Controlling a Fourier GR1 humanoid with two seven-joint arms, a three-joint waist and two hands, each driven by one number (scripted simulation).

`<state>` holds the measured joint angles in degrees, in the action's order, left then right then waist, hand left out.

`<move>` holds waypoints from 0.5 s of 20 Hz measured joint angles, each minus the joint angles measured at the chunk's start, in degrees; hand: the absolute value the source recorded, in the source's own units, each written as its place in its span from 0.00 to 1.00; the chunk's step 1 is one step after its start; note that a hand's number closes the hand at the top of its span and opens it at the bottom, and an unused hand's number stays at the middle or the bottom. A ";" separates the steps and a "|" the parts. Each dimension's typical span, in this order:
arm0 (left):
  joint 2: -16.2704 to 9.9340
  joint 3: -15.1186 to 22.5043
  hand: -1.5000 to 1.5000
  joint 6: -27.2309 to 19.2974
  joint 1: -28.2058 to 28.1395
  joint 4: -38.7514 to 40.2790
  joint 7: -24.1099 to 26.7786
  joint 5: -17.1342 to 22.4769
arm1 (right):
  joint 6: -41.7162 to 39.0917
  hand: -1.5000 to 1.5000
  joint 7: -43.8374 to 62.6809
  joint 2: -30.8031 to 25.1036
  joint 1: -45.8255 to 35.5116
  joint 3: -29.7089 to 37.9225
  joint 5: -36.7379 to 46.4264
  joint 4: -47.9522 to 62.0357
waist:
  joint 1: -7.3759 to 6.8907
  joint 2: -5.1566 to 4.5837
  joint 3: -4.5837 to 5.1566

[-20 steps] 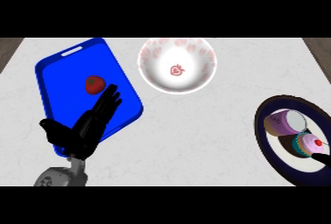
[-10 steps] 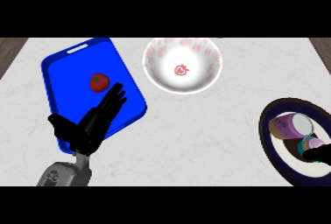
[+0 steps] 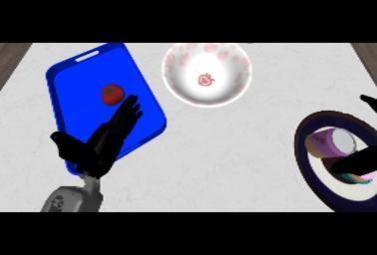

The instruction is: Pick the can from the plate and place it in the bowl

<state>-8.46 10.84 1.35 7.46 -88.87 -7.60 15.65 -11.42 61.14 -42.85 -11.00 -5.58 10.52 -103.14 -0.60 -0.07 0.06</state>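
The can (image 3: 335,142) lies on its side on the dark-rimmed plate (image 3: 307,169) at the right edge; it has a lilac body and a pale end facing right. My right hand (image 3: 357,163) comes in from the right edge. One dark finger lies across the cupcake just below the can and the thumb tip shows well above the can, apart from it. The rest of that hand is out of view. The white bowl (image 3: 206,74) with red markings stands at top centre, holding nothing. My left hand (image 3: 103,142) rests open at lower left.
A blue tray (image 3: 81,84) with a red tomato (image 3: 112,94) on it lies at the left, and my left hand's fingers lie over its near right corner. Bare marbled counter (image 3: 228,159) lies between tray, bowl and plate.
My right hand has come into view from the right edge and now reaches over the cupcake beside the can on the plate. The left hand has kept its open pose.
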 measured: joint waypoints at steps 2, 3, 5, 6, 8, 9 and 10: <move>0.16 -0.20 0.50 -0.12 0.04 -0.08 -0.03 -0.29 | -0.56 0.00 0.01 0.24 -0.07 -0.47 -0.16 1.28 | 0.12 0.02 -0.01; -0.08 -0.57 0.50 0.13 -0.02 0.01 -0.08 -0.22 | -0.69 0.00 -0.40 0.55 0.41 -0.75 0.22 2.12 | 0.18 0.03 -0.01; 0.86 -0.32 0.50 -0.58 0.55 0.39 -0.47 -0.79 | -0.92 0.00 0.01 1.53 0.11 -1.86 0.72 2.71 | 0.29 0.03 -0.03; 0.90 -0.56 0.50 -0.30 0.60 1.15 -0.08 -0.87 | -1.23 0.00 -0.13 1.99 -0.86 -2.18 0.81 3.95 | 0.26 0.01 -0.03; 1.38 0.11 0.50 -0.34 -1.12 0.00 0.49 -1.60 | -1.73 0.00 -0.60 2.64 -0.97 -2.15 1.23 4.76 | 0.27 0.05 -0.04; 0.93 -0.24 0.50 0.24 -1.88 -1.22 0.28 -1.15 | -2.01 0.00 -0.97 2.87 -1.47 -2.09 1.62 5.59 | 0.23 0.06 -0.04; 1.04 -0.10 0.50 0.22 -2.15 -1.67 -0.03 -1.40 | -2.02 0.00 -1.56 3.45 -1.02 -2.39 2.71 6.18 | 0.27 0.07 -0.03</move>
<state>-7.42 10.74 1.57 5.31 -90.54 -7.63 14.25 -13.43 59.58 -39.40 -12.03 -7.97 13.23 -96.95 -0.33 0.00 0.03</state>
